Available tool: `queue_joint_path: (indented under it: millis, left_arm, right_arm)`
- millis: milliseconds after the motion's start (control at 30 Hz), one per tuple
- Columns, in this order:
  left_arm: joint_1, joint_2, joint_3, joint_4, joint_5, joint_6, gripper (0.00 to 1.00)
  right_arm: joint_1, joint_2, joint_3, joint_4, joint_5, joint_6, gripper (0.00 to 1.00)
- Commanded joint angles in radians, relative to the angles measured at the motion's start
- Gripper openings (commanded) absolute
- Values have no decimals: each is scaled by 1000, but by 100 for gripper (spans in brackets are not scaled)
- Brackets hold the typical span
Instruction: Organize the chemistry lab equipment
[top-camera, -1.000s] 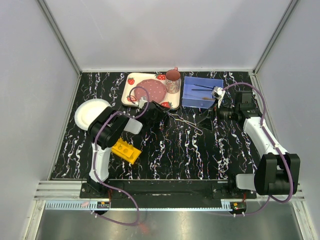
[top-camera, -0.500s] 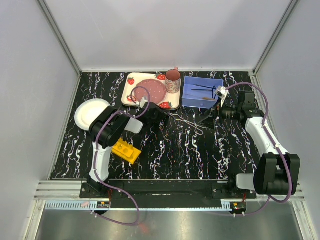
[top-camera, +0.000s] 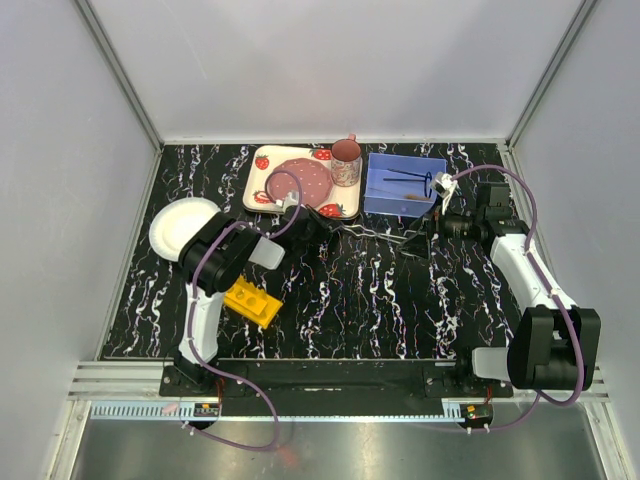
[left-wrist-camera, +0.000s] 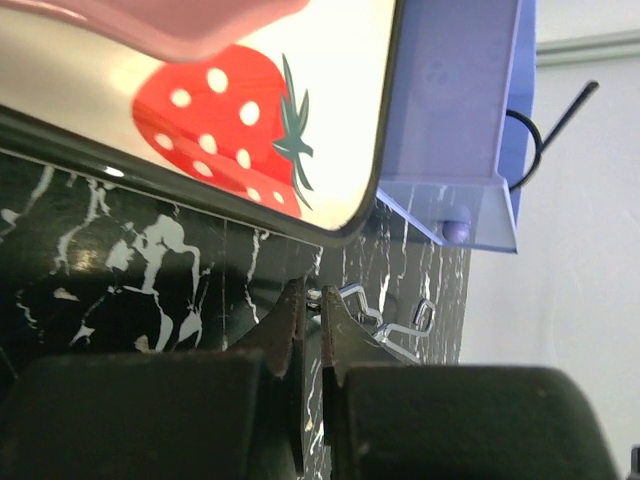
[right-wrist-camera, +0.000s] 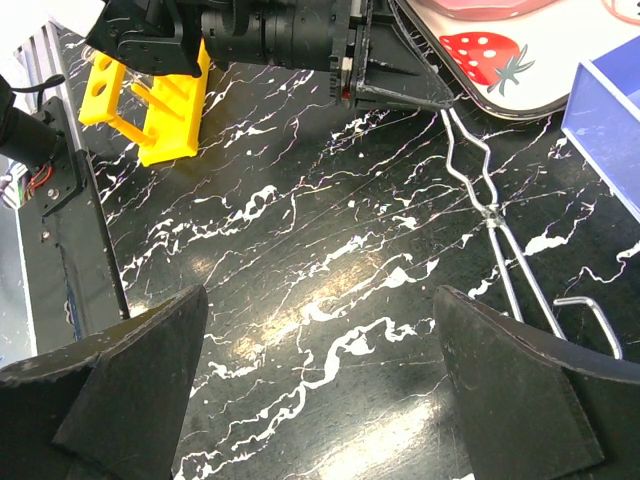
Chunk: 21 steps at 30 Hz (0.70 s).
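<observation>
Gripping one end of the thin wire tongs (right-wrist-camera: 490, 215), the left gripper (left-wrist-camera: 312, 300) has its jaws pinched almost together, just off the near right corner of the strawberry-print tray (left-wrist-camera: 200, 150). Tongs lie rightward along the table (top-camera: 350, 300). Right gripper (right-wrist-camera: 320, 330) spread wide above them, holding nothing. Left wrist view shows the pinch. Right wrist view shows part of the tongs and the yellow rack (right-wrist-camera: 150, 100), well left.

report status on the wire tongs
Left gripper shut on wire tongs end. Right gripper open, above table. Strawberry tray corner crowds grip.
</observation>
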<state>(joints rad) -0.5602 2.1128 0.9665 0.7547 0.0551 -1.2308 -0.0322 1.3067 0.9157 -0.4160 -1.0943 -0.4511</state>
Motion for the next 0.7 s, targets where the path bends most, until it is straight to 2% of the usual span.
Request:
queue_joint_path:
  millis: [0,367,667]
  left_arm:
    - [11,-14,-34,222,100,24,0]
    - [14,-117,-152,285,232,111,0]
    - [13,-278,-279,278,310,169,0]
  right_arm:
    - [-5,-18,11,-7,-23,-38,100]
    - [-5,25,28,-115,-7,-167,100]
    - [-3,121,95,-174,13,-98,100]
